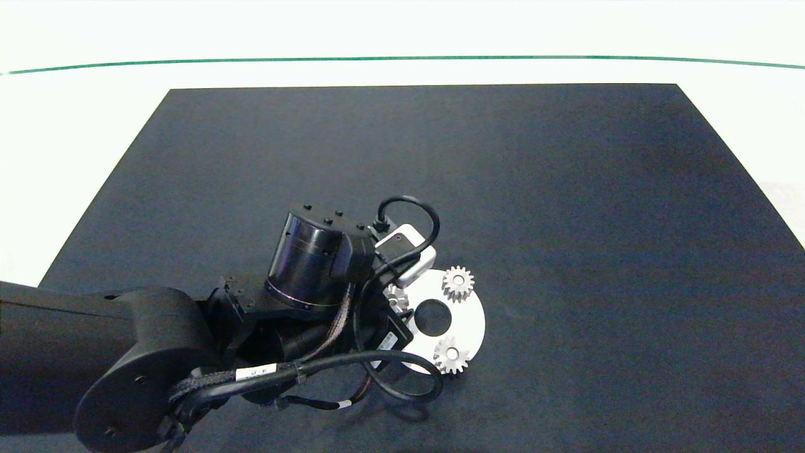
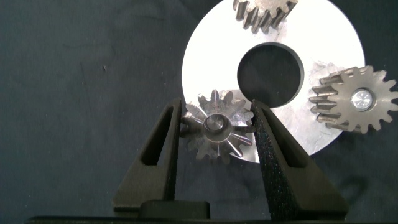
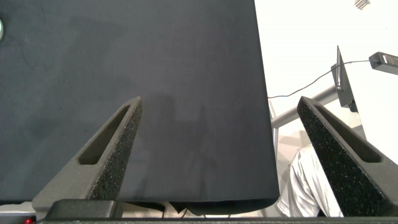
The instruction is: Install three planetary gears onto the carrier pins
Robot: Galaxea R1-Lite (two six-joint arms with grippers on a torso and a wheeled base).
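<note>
A flat white carrier disc (image 1: 470, 322) (image 2: 211, 56) lies on the black mat. Two silver planetary gears (image 1: 458, 284) (image 1: 451, 354) sit on carrier pins, their pin ends showing in the centre holes (image 2: 359, 99). A third gear (image 2: 217, 127) sits at the disc's near rim, a pin end (image 2: 216, 122) visible in its hole. My left gripper (image 2: 216, 107) is shut on this gear, one finger (image 2: 171, 134) against the teeth on each side. In the head view the wrist hides most of that gear (image 1: 395, 296). My right gripper (image 3: 221, 102) hangs open over bare mat, holding nothing.
The black mat (image 1: 402, 176) covers the whole table top. In the right wrist view the mat's edge (image 3: 264, 124) runs close by, with white floor, a cable and a metal stand (image 3: 342, 81) beyond. The right arm is outside the head view.
</note>
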